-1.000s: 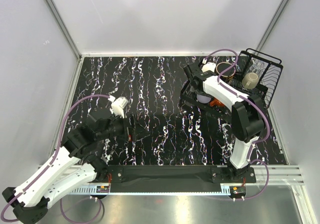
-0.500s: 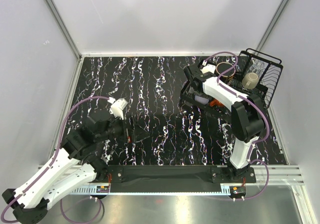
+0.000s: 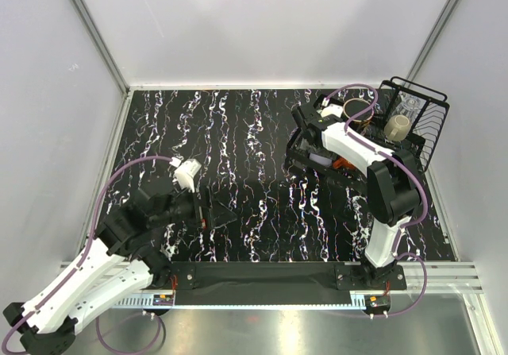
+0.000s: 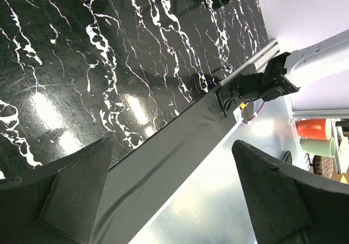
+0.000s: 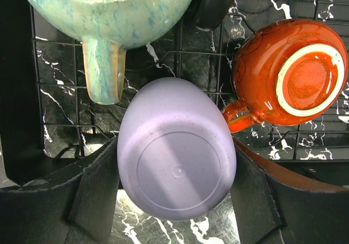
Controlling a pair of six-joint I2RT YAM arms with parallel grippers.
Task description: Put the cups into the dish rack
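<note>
The black wire dish rack (image 3: 432, 133) stands at the table's far right. In it are a beige mug (image 3: 398, 126), a clear glass (image 3: 411, 102) and a dark mug (image 3: 355, 107). My right gripper (image 5: 175, 151) reaches into the rack's near left end, shut on the upside-down lavender tumbler (image 5: 177, 151), with a finger pressed on each side. Just beyond the tumbler lie a teal-green mug (image 5: 109, 15) and a small orange mug (image 5: 289, 72), bottom up, on the rack's grid (image 5: 54, 85). My left gripper (image 3: 216, 212) hangs open and empty over the near left of the table.
A black rail (image 3: 262, 275) runs along the table's near edge, with both arm bases on it. Grey walls enclose the table on three sides. In the left wrist view a red cup (image 4: 313, 128) and a green cup (image 4: 319, 146) stand off the table.
My left arm has hardly moved, its gripper still open. The right gripper has hardly moved and keeps its hold on the tumbler.
</note>
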